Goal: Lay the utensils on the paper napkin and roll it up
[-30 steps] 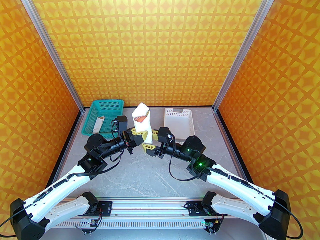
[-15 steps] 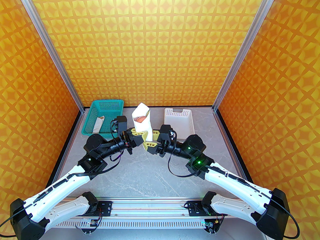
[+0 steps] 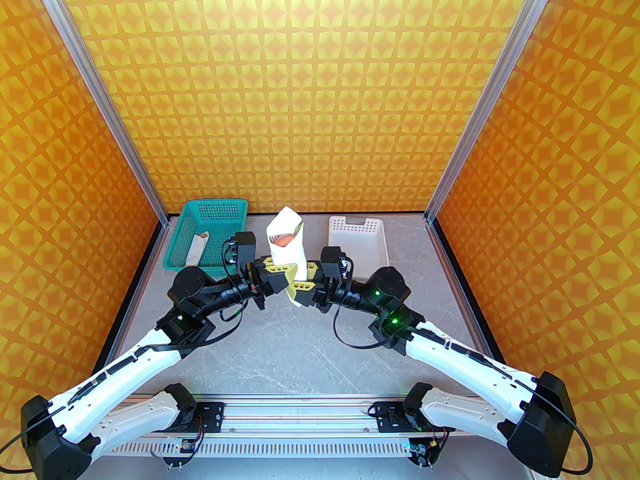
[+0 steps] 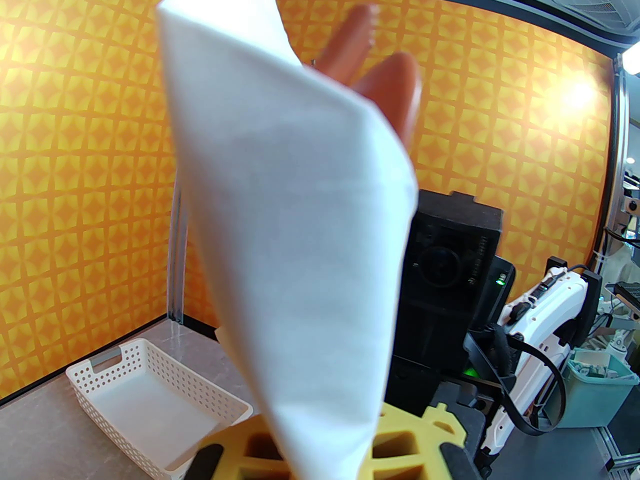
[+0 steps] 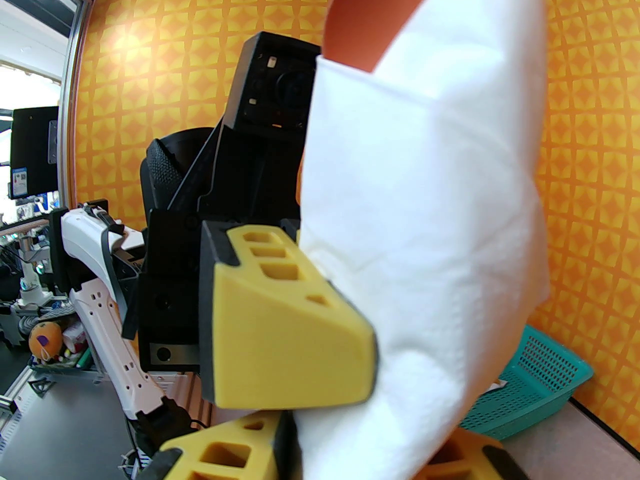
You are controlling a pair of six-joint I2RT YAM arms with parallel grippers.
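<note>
The paper napkin (image 3: 286, 253) is rolled round the utensils (image 3: 283, 239) and stands up in the air, just to the right of the green basket (image 3: 215, 207). The red spoon (image 5: 372, 23) peeks out of the top. Paper is thin and soft and tears easily, and the roll could come loose. I think it is best held round the middle, where the stiff handles inside push back. The left gripper (image 3: 290, 270) is squeezed tight on the roll's middle. The right gripper (image 3: 304, 279) has a finger on each side of the bottom end, but I cannot tell if it pinches yet. A second ago it was further from the basket and wider.
</note>
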